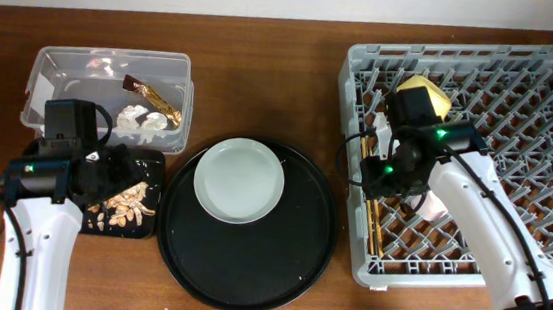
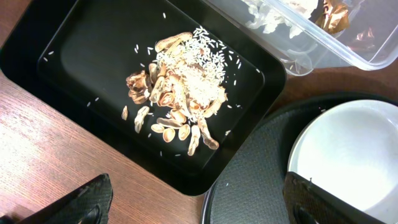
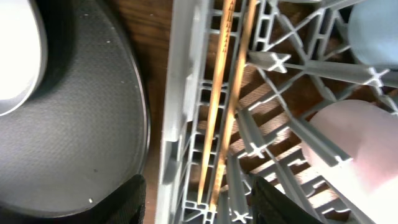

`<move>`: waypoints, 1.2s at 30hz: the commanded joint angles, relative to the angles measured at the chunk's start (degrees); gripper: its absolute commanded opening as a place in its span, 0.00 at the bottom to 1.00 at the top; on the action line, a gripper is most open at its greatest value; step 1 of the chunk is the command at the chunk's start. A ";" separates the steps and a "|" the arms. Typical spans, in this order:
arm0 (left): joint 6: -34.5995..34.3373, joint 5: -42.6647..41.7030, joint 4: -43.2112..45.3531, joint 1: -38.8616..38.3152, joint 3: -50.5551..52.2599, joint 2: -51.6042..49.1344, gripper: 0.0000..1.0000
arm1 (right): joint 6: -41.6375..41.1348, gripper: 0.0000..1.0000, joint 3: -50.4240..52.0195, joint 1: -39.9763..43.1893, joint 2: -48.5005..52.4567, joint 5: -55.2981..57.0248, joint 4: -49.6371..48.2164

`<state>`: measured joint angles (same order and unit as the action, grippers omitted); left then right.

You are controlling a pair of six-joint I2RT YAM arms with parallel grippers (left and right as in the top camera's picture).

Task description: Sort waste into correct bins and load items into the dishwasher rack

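left side: left tool (image 2: 198, 190) hangs over the near rim of the shallow black tray (image 2: 81, 43). its fingers (image 2: 81, 199) are spread wide, with nothing between them. food scraps (image 2: 180, 102) are heaped in the middle of that tray, with loose rice grains scattered round. the heap lies just ahead of the tool, untouched. the clear box (image 2: 298, 46) sits just beside the tray's far corner and holds tissue wads (image 1: 141, 123) and a shiny wrapper (image 1: 156, 99).

middle: grey plate (image 1: 241, 179) sits on the round black tray (image 1: 246, 273), on the counter (image 1: 264, 64) between the two arms. neither tool is on it.

right side: right tool (image 3: 198, 183) is over the left edge of the rack (image 3: 180, 93), fingers apart and gripping nothing. chopsticks (image 3: 217, 124) lie side by side in the rack's outermost channel, along its left wall. they run straight out from the gap between the fingers. cannot tell whether either finger touches them. pink cup (image 3: 354, 143) lies in the rack to the tool's right, with the blue cup (image 3: 373, 28) beyond it. yellow bowl (image 1: 424, 93) sits in the rack's far left part, past the right arm.
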<state>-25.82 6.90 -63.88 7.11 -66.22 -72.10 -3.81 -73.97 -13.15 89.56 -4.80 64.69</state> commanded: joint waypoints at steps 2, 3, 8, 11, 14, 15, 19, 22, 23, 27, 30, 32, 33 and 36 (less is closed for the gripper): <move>-0.46 -0.22 -0.26 0.20 -0.04 0.66 0.87 | 0.33 0.56 -5.68 -1.03 -0.07 -9.09 -0.46; -0.46 -0.22 -0.26 0.20 -0.04 0.66 0.87 | -0.13 0.57 -6.47 -2.27 -0.07 -9.84 -1.36; -0.46 -0.24 -0.26 0.20 -0.04 0.66 0.87 | -3.58 0.61 -6.60 -12.50 2.43 -8.09 -8.50; -0.46 -0.22 -0.35 0.20 0.02 0.66 0.87 | -12.33 0.61 -6.60 -16.79 9.75 -4.85 -12.09; -0.46 -0.22 -0.28 0.20 0.46 0.66 0.87 | -18.51 0.61 -6.60 -19.15 19.15 -5.77 -15.28; -0.46 -0.22 -0.28 0.20 0.55 0.66 0.87 | -19.26 0.61 -6.60 -19.58 21.14 -6.19 -16.22; -0.46 -0.22 -0.26 0.20 0.55 0.66 0.87 | -20.59 0.56 -6.60 -21.03 27.15 -8.26 -19.50; -0.46 -0.22 -0.26 0.20 0.55 0.66 0.87 | -22.64 0.38 -6.60 -20.96 27.82 -3.48 -16.83; -0.46 -0.22 -0.26 0.20 0.55 0.66 0.87 | -24.37 0.34 -6.60 -20.96 27.82 -0.37 -15.02; -0.46 -0.22 -0.28 0.20 0.55 0.66 0.87 | -24.35 0.15 -6.60 -20.90 27.82 -0.52 -12.76; -0.46 -0.24 -0.31 0.20 0.55 0.66 0.87 | -24.30 0.06 -6.62 -20.85 27.54 -0.72 -11.34; -0.46 -0.22 -0.28 0.20 0.55 0.66 0.87 | -24.11 0.04 -6.62 -20.50 25.70 -0.68 -10.38; -0.46 -0.22 -0.28 0.20 0.55 0.66 0.87 | -24.11 0.04 -6.62 -20.15 24.11 -0.48 -9.99; -0.46 -0.22 -0.28 0.20 0.55 0.66 0.87 | -24.06 0.04 -6.73 -18.27 13.64 5.81 -7.80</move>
<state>-25.82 6.87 -64.07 7.11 -66.22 -72.10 -28.27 -80.44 -33.17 112.79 -6.24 55.42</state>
